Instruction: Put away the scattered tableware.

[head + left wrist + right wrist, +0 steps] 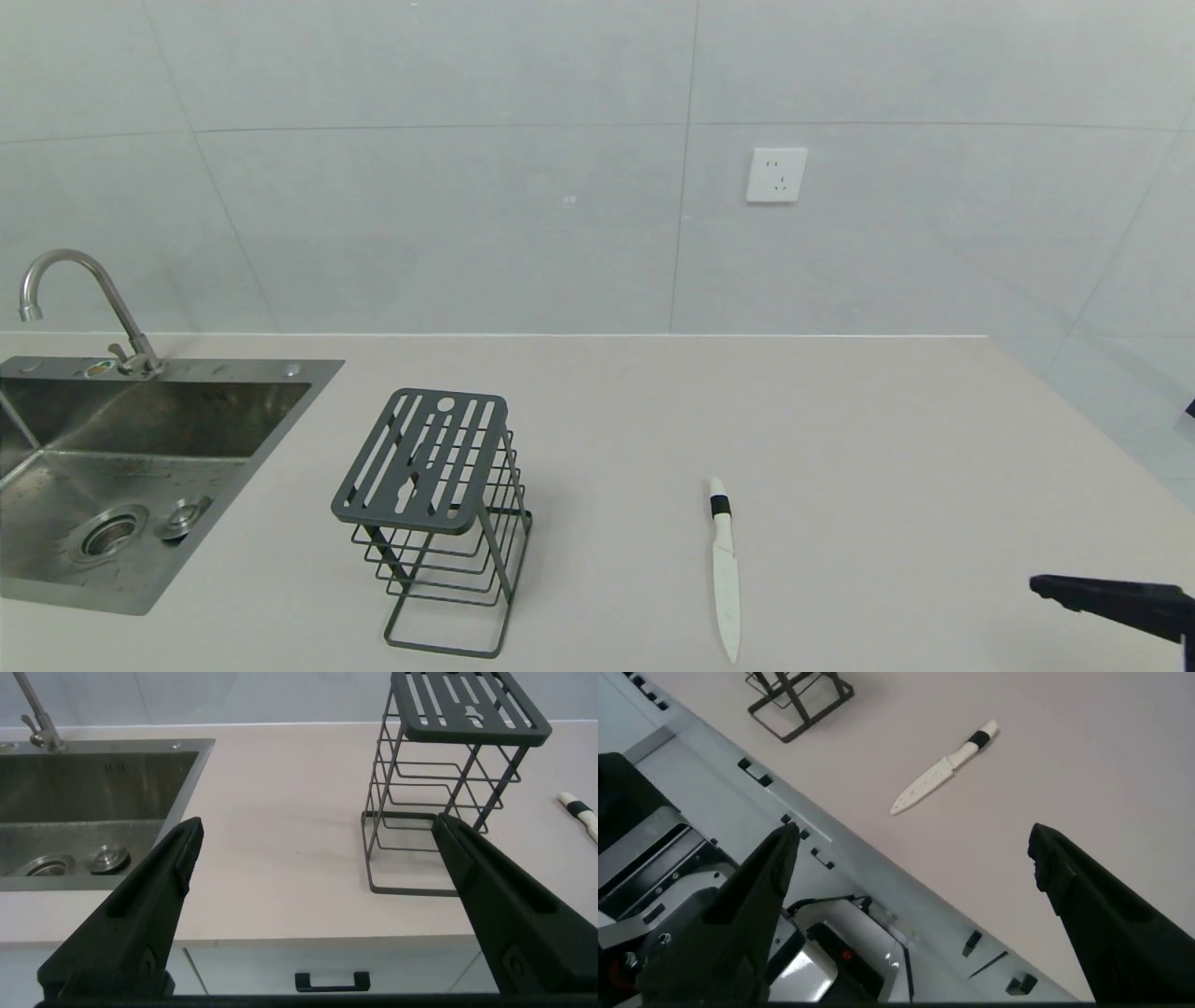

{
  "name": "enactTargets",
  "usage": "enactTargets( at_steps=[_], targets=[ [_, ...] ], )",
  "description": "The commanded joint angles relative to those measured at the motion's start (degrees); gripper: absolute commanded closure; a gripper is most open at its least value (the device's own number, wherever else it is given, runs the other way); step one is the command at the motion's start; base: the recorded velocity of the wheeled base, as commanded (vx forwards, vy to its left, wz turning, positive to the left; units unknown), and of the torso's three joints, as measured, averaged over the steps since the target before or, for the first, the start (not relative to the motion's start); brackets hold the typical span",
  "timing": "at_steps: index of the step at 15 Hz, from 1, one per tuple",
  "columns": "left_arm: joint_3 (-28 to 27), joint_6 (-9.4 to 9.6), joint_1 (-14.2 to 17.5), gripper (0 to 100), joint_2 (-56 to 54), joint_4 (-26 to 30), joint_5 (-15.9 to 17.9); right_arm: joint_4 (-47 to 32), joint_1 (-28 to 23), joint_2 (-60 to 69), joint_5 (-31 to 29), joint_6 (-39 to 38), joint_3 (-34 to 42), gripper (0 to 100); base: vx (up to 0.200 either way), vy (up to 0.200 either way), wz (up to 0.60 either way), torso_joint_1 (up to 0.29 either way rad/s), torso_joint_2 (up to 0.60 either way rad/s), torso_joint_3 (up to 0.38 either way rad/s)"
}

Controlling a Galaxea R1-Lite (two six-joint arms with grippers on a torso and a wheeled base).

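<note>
**Knife lies loose on the tabletop, both pincers apart**

The pale, matte tabletop [840, 420] runs wide and smooth. A brushed steel sink [168, 420] is set into its far left, under a curved faucet [93, 289].

Near the middle stands a dark wire rack [425, 467]. Its flat top plate is cut with long slots, probably meant to hold blades upright, so it is likely the storage spot.

The knife [724, 569] lies flat to the right of the rack and apart from it. It is white and slim with a black band on the handle, and its tip points to the near edge.

The left pincer [318, 826] hangs before the rack, its fingers spread and holding nothing. The right pincer [915, 835], at the near right, is likewise apart and empty, probably readied for the knife.
</note>
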State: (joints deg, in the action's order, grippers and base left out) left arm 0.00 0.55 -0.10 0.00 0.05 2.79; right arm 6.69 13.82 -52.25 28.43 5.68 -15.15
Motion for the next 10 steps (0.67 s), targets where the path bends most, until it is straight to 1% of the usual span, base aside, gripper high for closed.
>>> enactTargets(
  at_steps=[1, 3, 4, 5, 6, 8, 10],
  targets=[
    [0.0, -0.02, 0.0, 0, 0.1, 0.0, 0.0, 5.4, 4.1, -16.0, -0.3, 0.1, -3.0, 0, 0.0, 0.0, 0.0, 0.0, 0.0, 0.0],
    [0.0, -0.02, 0.0, 0, 0.1, 0.0, -0.2, 7.5, 7.1, -21.2, -2.1, 0.2, -3.3, 0, 0.0, 0.0, 0.0, 0.0, 0.0, 0.0],
    [0.0, -0.02, 0.0, 0, 0.1, 0.0, -0.2, 8.5, 10.0, -24.7, -6.0, 0.1, -4.6, 0, 0.0, 0.0, 0.0, 0.0, 0.0, 0.0],
    [0.0, -0.02, 0.0, 0, 0.1, 0.0, -0.2, 8.8, 11.2, -25.9, -7.2, -0.1, -5.3, 0, 0.0, 0.0, 0.0, 0.0, 0.0, 0.0],
    [0.0, -0.02, 0.0, 0, 0.1, 0.0, -0.2, 9.1, 14.7, -29.0, -9.2, -0.5, -7.9, 0, 0.0, 0.0, 0.0, 0.0, 0.0, 0.0],
    [0.0, -0.02, 0.0, 0, 0.1, 0.0, -0.3, 9.1, 17.2, -32.1, -9.5, -0.9, -10.3, 0, 0.0, 0.0, 0.0, 0.0, 0.0, 0.0],
    [0.0, 0.07, 0.0, 0, 0.1, 0.0, -0.3, 9.1, 20.4, -34.2, -12.5, -7.1, -12.2, 0, 0.0, 0.0, 0.0, 0.0, 0.0, 0.0]
  ],
)
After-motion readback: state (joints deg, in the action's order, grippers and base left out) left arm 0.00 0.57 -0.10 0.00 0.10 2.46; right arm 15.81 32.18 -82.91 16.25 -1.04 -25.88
